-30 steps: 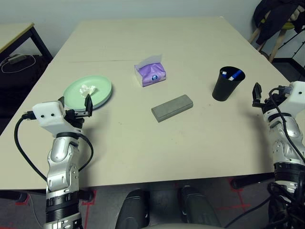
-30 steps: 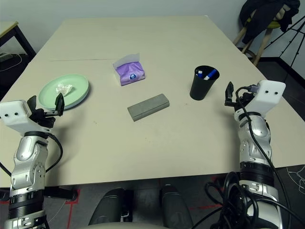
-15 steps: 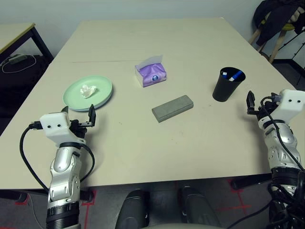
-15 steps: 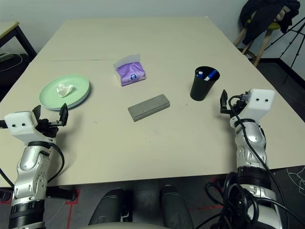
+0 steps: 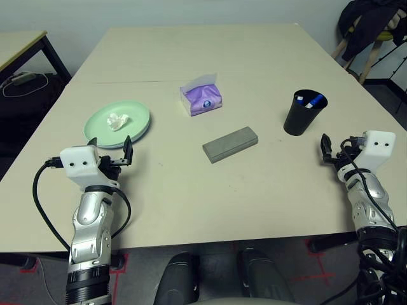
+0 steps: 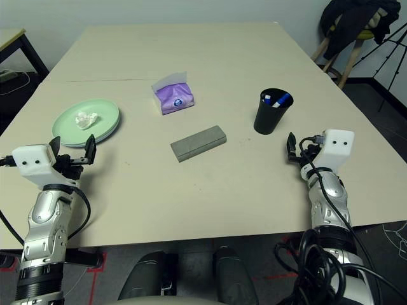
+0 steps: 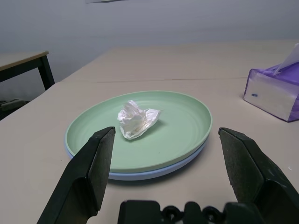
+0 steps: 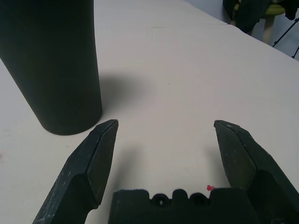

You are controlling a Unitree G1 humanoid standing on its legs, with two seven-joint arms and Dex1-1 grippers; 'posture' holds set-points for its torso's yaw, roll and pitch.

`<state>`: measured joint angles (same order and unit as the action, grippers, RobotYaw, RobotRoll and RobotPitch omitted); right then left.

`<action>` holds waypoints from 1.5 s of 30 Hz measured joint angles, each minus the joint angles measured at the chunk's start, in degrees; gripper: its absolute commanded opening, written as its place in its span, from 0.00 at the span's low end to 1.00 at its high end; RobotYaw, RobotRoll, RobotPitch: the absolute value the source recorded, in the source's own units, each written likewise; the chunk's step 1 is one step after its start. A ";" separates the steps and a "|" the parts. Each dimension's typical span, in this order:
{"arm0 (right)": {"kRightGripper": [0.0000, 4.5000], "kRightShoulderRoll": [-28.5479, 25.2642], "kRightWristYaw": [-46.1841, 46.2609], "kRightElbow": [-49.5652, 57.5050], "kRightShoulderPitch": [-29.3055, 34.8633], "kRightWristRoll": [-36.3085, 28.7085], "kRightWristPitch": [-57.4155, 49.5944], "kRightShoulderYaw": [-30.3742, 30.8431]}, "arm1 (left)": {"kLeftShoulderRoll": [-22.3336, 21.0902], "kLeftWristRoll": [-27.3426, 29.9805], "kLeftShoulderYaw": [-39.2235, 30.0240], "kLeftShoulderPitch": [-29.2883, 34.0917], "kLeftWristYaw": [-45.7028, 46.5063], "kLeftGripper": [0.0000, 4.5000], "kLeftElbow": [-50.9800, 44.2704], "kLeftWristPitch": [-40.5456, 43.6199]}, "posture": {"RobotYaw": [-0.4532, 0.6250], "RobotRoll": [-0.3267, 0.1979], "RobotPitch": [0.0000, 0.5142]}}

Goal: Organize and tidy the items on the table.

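A large rectangular table with a plain, matte beige top point(image 5: 191, 203) holds an assortment of household items beneath a robot's two silver arms. The left gripper point(image 7: 167, 129), its black fingers spread wide and empty, is poised just short of a round, smooth mint green plate point(image 7: 173, 144) stacked on a pale blue plate point(image 7: 154, 175). The right gripper point(image 8: 166, 122), likewise open with nothing between its fingers, is stationed near a tall, tapered matte black cup point(image 5: 301, 121), which stands upright ahead of it and toward the robot's left. A long grey glasses case point(image 5: 230, 145), flat-sided and closed, lies at a slant between the two arms. Beyond it sits a glossy purple-and-white tissue pack point(image 5: 203, 101), a translucent sheet rising from its top and a round blue emblem on its side, any lettering too small to read. Two blue-and-white markers point(image 5: 314, 101) lean inside the cup, and a crumpled white tissue point(image 7: 134, 120) rests near the middle of the green plate.
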<state>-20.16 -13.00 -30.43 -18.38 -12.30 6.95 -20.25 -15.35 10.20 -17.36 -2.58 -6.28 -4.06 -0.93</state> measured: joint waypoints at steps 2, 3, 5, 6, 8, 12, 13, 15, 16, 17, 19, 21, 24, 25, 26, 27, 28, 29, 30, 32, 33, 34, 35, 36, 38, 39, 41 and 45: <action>1.00 0.00 0.00 0.00 0.15 0.32 0.38 0.25 | 0.00 -0.13 0.04 -0.13 0.19 1.00 -0.20 0.21 | 0.45 0.62 0.16; 1.00 0.00 0.00 0.00 0.18 0.39 0.47 0.33 | 0.03 -0.16 0.06 -0.18 0.21 1.00 -0.33 0.34 | 0.45 0.62 0.16; 1.00 0.00 0.00 0.00 0.22 0.50 0.81 0.51 | 0.09 -0.24 0.16 -0.20 0.36 1.00 -0.70 0.51 | 0.45 0.62 0.16; 1.00 0.00 0.00 0.00 0.22 0.55 1.03 0.63 | 0.13 -0.26 0.27 -0.22 0.46 1.00 -0.93 0.57 | 0.45 0.62 0.16; 1.00 0.00 -0.09 0.00 0.23 0.56 1.50 0.75 | 0.21 -0.30 0.44 -0.22 0.66 1.00 -1.64 0.64 | 0.45 0.62 0.17; 1.00 0.00 -0.24 -0.02 0.30 0.60 2.61 1.01 | 0.22 -0.63 0.57 -0.40 0.73 1.00 -1.97 0.63 | 0.45 0.62 0.17; 1.00 0.00 -0.24 -0.03 0.31 0.60 2.83 1.02 | 0.22 -0.81 0.59 -0.40 0.73 1.00 -1.98 0.63 | 0.45 0.62 0.17; 1.00 0.00 -0.26 -0.05 0.39 0.60 3.44 1.03 | 0.23 -0.99 0.60 -0.40 0.73 1.00 -2.02 0.63 | 0.45 0.62 0.17; 1.00 0.00 -0.26 -0.06 0.41 0.60 3.67 1.04 | 0.26 -1.09 0.60 -0.40 0.73 1.00 -2.06 0.63 | 0.45 0.62 0.17; 1.00 0.00 -0.25 -0.07 0.41 0.60 3.90 1.04 | 0.29 -1.12 0.60 -0.40 0.73 1.00 -2.10 0.63 | 0.45 0.62 0.17; 1.00 0.01 -0.15 -0.20 0.42 0.60 4.78 1.03 | 0.44 -1.11 0.60 -0.39 0.72 1.00 -2.21 0.63 | 0.45 0.62 0.16; 1.00 0.01 0.05 -0.80 0.40 0.61 6.05 1.03 | 0.65 -1.08 0.60 -0.37 0.70 1.00 -2.37 0.65 | 0.45 0.62 0.16; 1.00 0.00 0.57 -1.94 0.34 0.71 7.85 1.00 | 0.91 -0.69 0.59 0.22 0.67 1.00 -3.89 1.36 | 0.45 0.62 0.16; 1.00 -0.03 0.85 -2.28 0.24 0.82 8.60 0.95 | 1.01 -0.47 0.59 0.64 0.58 1.00 -4.57 1.53 | 0.45 0.62 0.16; 1.00 -0.08 1.04 -2.73 0.03 0.90 9.42 0.88 | 1.02 -0.18 0.58 1.09 0.52 1.00 -5.00 1.80 | 0.45 0.62 0.16; 1.00 -0.13 1.13 -3.25 -0.29 0.96 10.29 0.84 | 1.07 0.04 0.56 1.67 0.45 1.00 -5.47 2.21 | 0.46 0.62 0.16; 1.00 -0.20 1.16 -3.42 -0.45 0.97 10.85 0.83 | 1.20 0.15 0.56 2.20 0.32 1.00 -5.95 2.42 | 0.46 0.62 0.16; 1.00 -0.26 1.15 -3.65 -0.68 0.97 11.33 0.84 | 1.33 0.31 0.57 2.76 0.22 1.00 -6.35 2.49 | 0.46 0.62 0.16; 1.00 -0.39 1.15 -3.90 -0.95 0.98 11.92 0.83 | 1.45 0.47 0.57 3.32 0.13 1.00 -6.54 2.56 | 0.47 0.62 0.16; 1.00 -0.75 1.17 -4.76 -1.48 0.97 12.79 0.83 | 1.64 0.61 0.56 3.70 0.13 1.00 -6.62 2.85 | 0.47 0.62 0.16; 1.00 -0.92 1.21 -5.27 -1.79 0.98 13.19 0.83 | 1.67 0.64 0.56 3.85 0.13 1.00 -6.70 2.98 | 0.47 0.62 0.15; 1.00 -0.97 1.27 -5.77 -2.09 0.98 13.59 0.83 | 1.68 0.64 0.56 4.02 0.13 1.00 -6.81 3.04 | 0.47 0.62 0.15; 1.00 -0.99 1.33 -6.07 -2.30 0.99 13.96 0.83 | 1.71 0.64 0.56 4.11 0.13 1.00 -6.86 3.08 | 0.47 0.62 0.15; 1.00 -1.00 1.40 -6.47 -2.59 1.00 14.40 0.83 | 1.71 0.64 0.56 4.11 0.13 1.00 -6.87 3.11 | 0.47 0.62 0.15; 1.00 -1.27 1.46 -7.32 -3.06 1.01 15.14 0.83 | 1.71 0.62 0.58 4.10 0.14 1.00 -6.89 3.12 | 0.47 0.62 0.15; 1.00 -1.50 1.48 -7.83 -3.25 1.01 15.39 0.83 | 1.71 0.61 0.58 4.10 0.14 1.00 -6.89 3.12 | 0.47 0.62 0.15; 1.00 -1.58 1.48 -8.11 -3.30 1.00 15.77 0.84 | 1.71 0.59 0.58 4.09 0.14 1.00 -6.89 3.12 | 0.47 0.62 0.15; 1.00 -1.62 1.47 -8.51 -3.37 1.00 16.12 0.84 | 1.71 0.48 0.65 3.93 0.14 1.00 -6.88 3.12 | 0.47 0.62 0.14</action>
<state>-21.78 -11.53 -38.94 -21.75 -11.31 23.07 -19.41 -13.64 10.67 -16.72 1.35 -6.15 -10.94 2.19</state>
